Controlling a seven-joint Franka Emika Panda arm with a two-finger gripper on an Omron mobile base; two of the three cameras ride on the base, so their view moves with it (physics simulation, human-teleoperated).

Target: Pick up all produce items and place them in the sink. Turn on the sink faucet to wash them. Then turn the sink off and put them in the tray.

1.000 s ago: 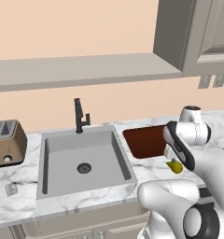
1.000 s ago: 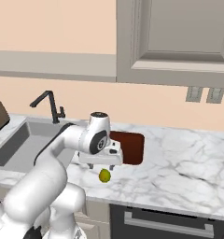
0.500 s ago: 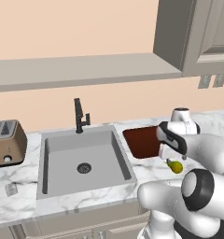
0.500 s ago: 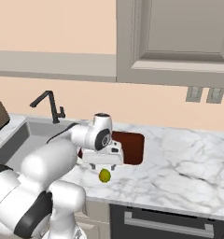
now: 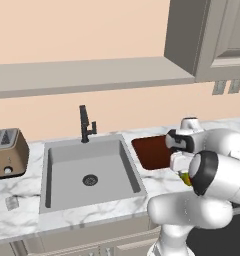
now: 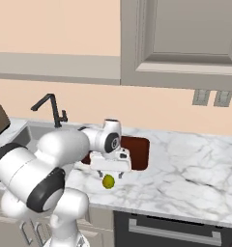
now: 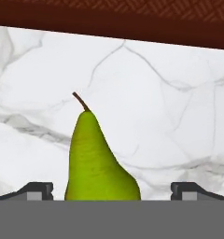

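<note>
The one produce item I see is a yellow-green pear (image 7: 97, 163) with a brown stem, lying on the white marble counter just in front of the tray (image 6: 138, 148). My gripper (image 6: 109, 173) hangs right over the pear (image 6: 108, 181), open, one fingertip (image 7: 37, 190) on each side of it and not touching it. The dark red-brown tray (image 5: 149, 150) sits to the right of the grey sink (image 5: 49, 172). Behind the basin stands the black sink faucet (image 5: 84, 124). My arm hides most of the pear (image 5: 185, 178) in the left base view.
A brown toaster (image 5: 7, 152) stands on the counter left of the sink. A small clear object (image 5: 11, 202) lies near the counter's front left edge. Wall outlets (image 6: 212, 97) and upper cabinets are above the counter to the right.
The hand has come down a little over the pear and the arm's elbow has swung forward. The jaws have stayed open and the pear has not moved.
</note>
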